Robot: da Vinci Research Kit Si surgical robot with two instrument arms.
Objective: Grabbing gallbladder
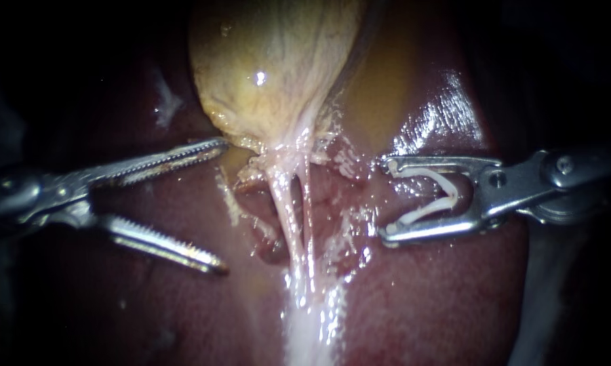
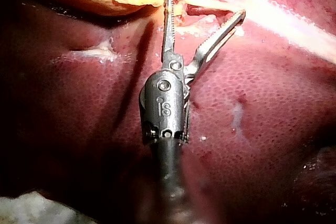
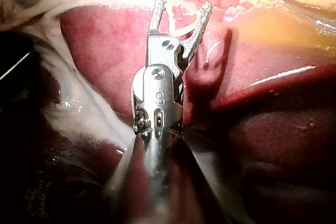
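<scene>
The gallbladder (image 1: 271, 74) is not yet grabbed: the left instrument (image 1: 220, 203) has its pincer wide and empty just beside the gallbladder's narrow end, while the right instrument (image 1: 386, 200), farther from it, holds a clip (image 1: 424, 210).

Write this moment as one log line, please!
left instrument: jaws open, one jaw beside gallbladder | right instrument: holding clip | gallbladder: not grabbed

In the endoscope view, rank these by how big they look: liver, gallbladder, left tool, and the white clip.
1. Dark red liver
2. Yellowish bulging gallbladder
3. Left tool, serrated metal jaws open; it lies above the tissue, so nearness may flatter it
4. White V-shaped clip between the jaws of the right tool
</scene>
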